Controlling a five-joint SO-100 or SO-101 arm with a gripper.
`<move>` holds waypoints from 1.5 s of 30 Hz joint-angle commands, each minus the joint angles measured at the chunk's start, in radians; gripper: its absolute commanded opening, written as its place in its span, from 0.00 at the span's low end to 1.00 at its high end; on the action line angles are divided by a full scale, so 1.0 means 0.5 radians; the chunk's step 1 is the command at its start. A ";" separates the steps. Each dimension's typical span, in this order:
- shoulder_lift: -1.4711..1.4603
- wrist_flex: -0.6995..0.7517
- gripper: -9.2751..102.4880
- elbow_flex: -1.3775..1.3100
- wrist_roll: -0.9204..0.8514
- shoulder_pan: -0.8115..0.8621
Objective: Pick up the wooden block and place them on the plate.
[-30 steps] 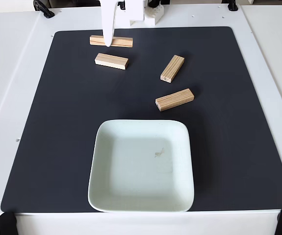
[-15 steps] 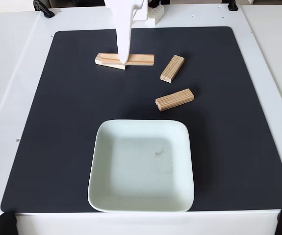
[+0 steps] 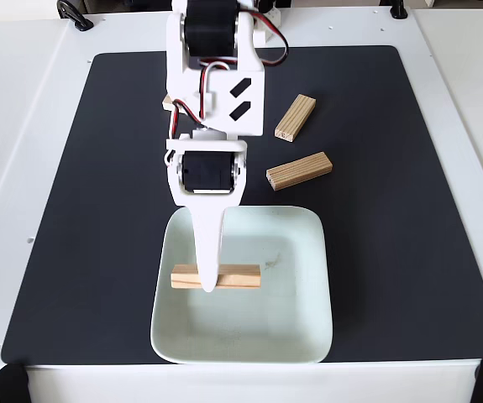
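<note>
White two-finger gripper (image 3: pixel 209 284) clamped on a pale striped wooden block (image 3: pixel 238 276), held level over the mint-white square plate (image 3: pixel 310 277); three matching bars on the black mat (image 3: pixel 73 210).

The fixed view looks steeply down from above the near edge of the white table (image 3: pixel 23 126), facing the arm's base at the top of the picture. It stands far enough to take in the whole black mat (image 3: pixel 409 210); the table's outer edges are cut off, so its full extent is unclear.
</note>
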 commanded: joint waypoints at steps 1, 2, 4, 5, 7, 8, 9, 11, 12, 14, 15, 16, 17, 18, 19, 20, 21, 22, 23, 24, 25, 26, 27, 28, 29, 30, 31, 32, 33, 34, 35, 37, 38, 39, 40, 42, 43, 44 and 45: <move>-0.163 -0.015 0.08 -0.408 0.012 0.000; -0.215 -0.015 0.08 -0.479 0.012 -0.003; -0.276 -0.015 0.08 -0.577 0.012 -0.009; -0.298 -0.015 0.08 -0.611 0.012 -0.012; -0.322 -0.015 0.08 -0.629 0.012 -0.018; -0.328 -0.015 0.08 -0.629 0.012 -0.021; -0.328 -0.015 0.08 -0.629 0.012 -0.040; -0.328 -0.015 0.08 -0.629 0.012 -0.067; -0.322 -0.015 0.08 -0.629 0.012 -0.080; -0.316 -0.012 0.08 -0.629 0.015 -0.086; -0.316 -0.012 0.08 -0.629 0.015 -0.089; -0.316 -0.012 0.08 -0.629 0.015 -0.101; -0.319 -0.012 0.08 -0.626 0.018 -0.110; -0.319 -0.012 0.08 -0.626 0.055 -0.117; -0.319 -0.012 0.08 -0.626 0.092 -0.120; -0.316 -0.012 0.08 -0.626 0.110 -0.126; -0.316 -0.012 0.08 -0.626 0.123 -0.126; -0.313 -0.012 0.08 -0.626 0.129 -0.126; -0.313 -0.012 0.08 -0.626 0.135 -0.126; -0.313 -0.012 0.08 -0.626 0.135 -0.126; -0.313 -0.009 0.08 -0.626 0.129 -0.123; -0.313 -0.009 0.08 -0.626 0.123 -0.120; -0.313 -0.003 0.08 -0.626 0.120 -0.117; -0.313 0.025 0.08 -0.626 0.123 -0.110; -0.313 0.074 0.08 -0.626 0.117 -0.107; -0.310 0.126 0.08 -0.632 0.114 -0.104; -0.310 0.190 0.09 -0.644 0.110 -0.104; -0.310 0.249 0.11 -0.653 0.110 -0.101; -0.310 0.304 0.14 -0.657 0.110 -0.098; -0.301 0.347 0.18 -0.657 0.120 -0.098; -0.279 0.377 0.23 -0.632 0.123 -0.098; -0.239 0.408 0.32 -0.611 0.110 -0.098; -0.218 0.408 0.35 -0.586 0.110 -0.101; -0.199 0.402 0.38 -0.558 0.110 -0.101; -0.184 0.393 0.41 -0.534 0.110 -0.104; -0.150 0.390 0.44 -0.503 0.110 -0.107; -0.129 0.396 0.44 -0.494 0.110 -0.110; -0.107 0.405 0.44 -0.491 0.110 -0.114; -0.083 0.405 0.44 -0.488 0.110 -0.117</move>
